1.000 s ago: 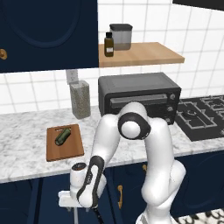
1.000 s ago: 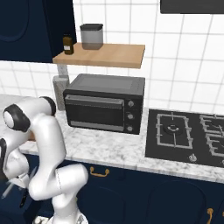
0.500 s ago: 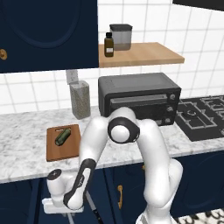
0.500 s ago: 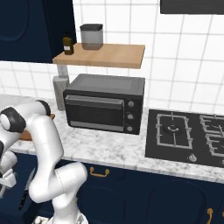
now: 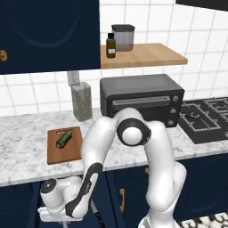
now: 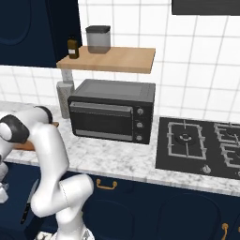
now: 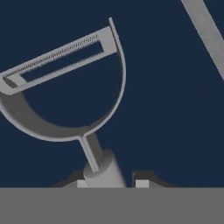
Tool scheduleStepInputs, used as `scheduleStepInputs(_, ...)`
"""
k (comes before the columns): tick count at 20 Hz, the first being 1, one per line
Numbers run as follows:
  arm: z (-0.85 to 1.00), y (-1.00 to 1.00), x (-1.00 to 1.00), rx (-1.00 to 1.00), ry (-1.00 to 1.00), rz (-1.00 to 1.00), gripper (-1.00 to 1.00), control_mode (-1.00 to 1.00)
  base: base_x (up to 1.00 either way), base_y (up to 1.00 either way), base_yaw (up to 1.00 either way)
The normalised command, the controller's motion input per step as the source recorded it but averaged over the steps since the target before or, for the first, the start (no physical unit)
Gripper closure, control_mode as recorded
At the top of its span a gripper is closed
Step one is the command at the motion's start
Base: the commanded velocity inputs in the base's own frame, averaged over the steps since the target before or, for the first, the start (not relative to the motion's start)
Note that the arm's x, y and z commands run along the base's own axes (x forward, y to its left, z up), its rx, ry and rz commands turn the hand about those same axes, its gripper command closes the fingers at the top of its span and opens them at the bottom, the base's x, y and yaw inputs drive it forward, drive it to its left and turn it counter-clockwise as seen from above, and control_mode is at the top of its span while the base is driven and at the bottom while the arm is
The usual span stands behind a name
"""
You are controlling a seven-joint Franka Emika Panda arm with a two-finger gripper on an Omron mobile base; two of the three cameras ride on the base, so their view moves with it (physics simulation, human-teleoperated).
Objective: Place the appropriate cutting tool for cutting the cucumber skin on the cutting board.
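Observation:
The grey metal peeler fills the hand view, its forked head pointing up against dark blue. Its slim handle runs down between my fingertips, and my gripper is shut on it. In the left base view my gripper hangs low, below the counter's front edge, at the bottom left. The reddish-brown cutting board lies on the counter above it. The dark green cucumber rests on the board's far half.
A black toaster oven stands behind my arm, with a grey canister to its left. A wooden shelf carries a bottle and a jar. The stove is on the right. Dark blue cabinet fronts lie below the counter. A slim dark object lies in the open drawer beside my forearm.
My arm has swung further left and a little lower in front of the cabinets, carrying the hand toward the bottom left corner. The board and cucumber have not moved.

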Motion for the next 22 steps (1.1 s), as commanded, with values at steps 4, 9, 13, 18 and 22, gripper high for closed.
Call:
scheduleStepInputs(4, 0.92, 0.00, -0.41, 0.00, 0.00, -0.02, 1.00, -1.00, 0.00, 0.00, 0.00)
scheduleStepInputs(9, 1.00, 0.00, -0.04, 0.00, 0.00, -0.01, 1.00, -1.00, 0.00, 0.00, 0.00)
scheduleStepInputs(13, 1.00, -0.10, 0.00, 0.00, 0.00, -0.06, 1.00, -1.00, 0.00, 0.00, 0.00)
scheduleStepInputs(18, 1.00, -0.33, 0.01, 0.00, -0.01, -0.08, 1.00, -1.00, 0.00, 0.00, 0.00)
scheduleStepInputs(22, 0.61, -0.68, 0.11, 0.03, -0.04, -0.11, 1.00, -1.00, 0.00, 0.00, 0.00)
